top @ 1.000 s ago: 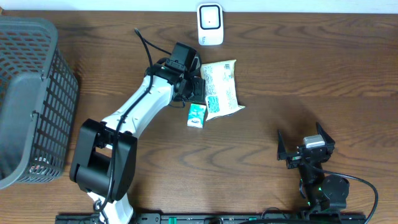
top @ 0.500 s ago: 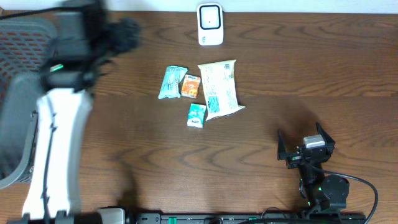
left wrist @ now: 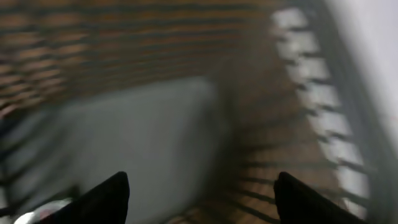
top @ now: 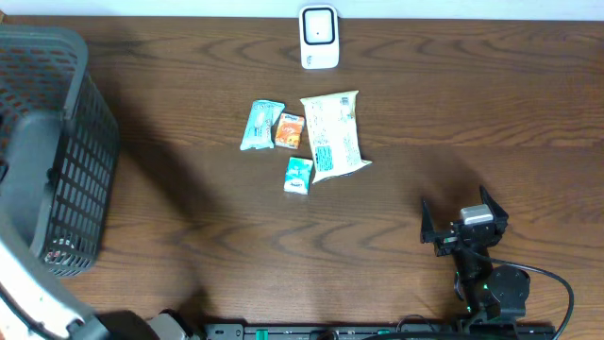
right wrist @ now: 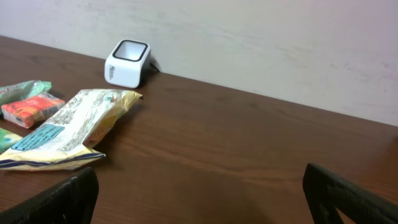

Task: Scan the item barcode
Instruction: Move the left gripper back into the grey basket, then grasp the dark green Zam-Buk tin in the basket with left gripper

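My left pincer hangs high above the mesh basket, fingers spread wide with nothing between them. I read the basket as the drop for scanned goods, set off to the side for that reason. Below this pincer the view is badly blurred: a grey mass that I take for the basket floor, and a small bright glint down to its left that I cannot identify. My right pincer sits low over the table, also fully spread and empty, looking parked. Ahead of it and to its left lie the unscanned items, flat and close together: a pale bag nearest, then a small teal box, an orange packet and a teal packet. Beyond them stands the scanner, close enough, I judge, for a short carry to its window. Neither pincer is touching any item.
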Available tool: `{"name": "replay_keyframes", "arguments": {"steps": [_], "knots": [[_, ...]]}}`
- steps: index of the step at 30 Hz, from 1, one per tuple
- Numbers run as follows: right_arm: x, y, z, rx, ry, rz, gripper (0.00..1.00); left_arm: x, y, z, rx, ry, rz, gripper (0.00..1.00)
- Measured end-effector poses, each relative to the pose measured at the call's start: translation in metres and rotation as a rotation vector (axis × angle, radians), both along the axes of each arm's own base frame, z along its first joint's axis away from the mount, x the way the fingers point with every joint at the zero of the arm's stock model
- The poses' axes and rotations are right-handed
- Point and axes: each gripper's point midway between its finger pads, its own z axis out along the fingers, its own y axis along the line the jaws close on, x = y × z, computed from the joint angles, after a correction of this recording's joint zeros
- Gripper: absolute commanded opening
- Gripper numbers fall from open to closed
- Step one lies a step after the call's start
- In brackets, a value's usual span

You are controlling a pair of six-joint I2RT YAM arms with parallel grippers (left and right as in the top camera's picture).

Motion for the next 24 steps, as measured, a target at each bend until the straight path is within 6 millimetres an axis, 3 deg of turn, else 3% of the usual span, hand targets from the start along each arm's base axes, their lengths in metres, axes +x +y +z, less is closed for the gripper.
{"name": "replay_keyframes", "arguments": {"steps": [3,6,14,24], "knots": [[0.0,0.0,0.0,0.0,0.0,0.0,0.99,-0.017,0.022,-0.034,-0.077,0.081,0.09,0.8],[0.0,0.0,0.0,0.0,0.0,0.0,0.99,-0.028,0.03,-0.07,-0.161,0.171,0.141,0.82],[0.0,0.0,0.0,0.0,0.0,0.0,0.99,-0.053,0.024,-0.145,-0.351,0.414,0.236,0.83],[0.0,0.0,0.0,0.0,0.0,0.0,0.99,-0.067,0.013,-0.176,-0.438,0.526,0.259,0.83]]}}
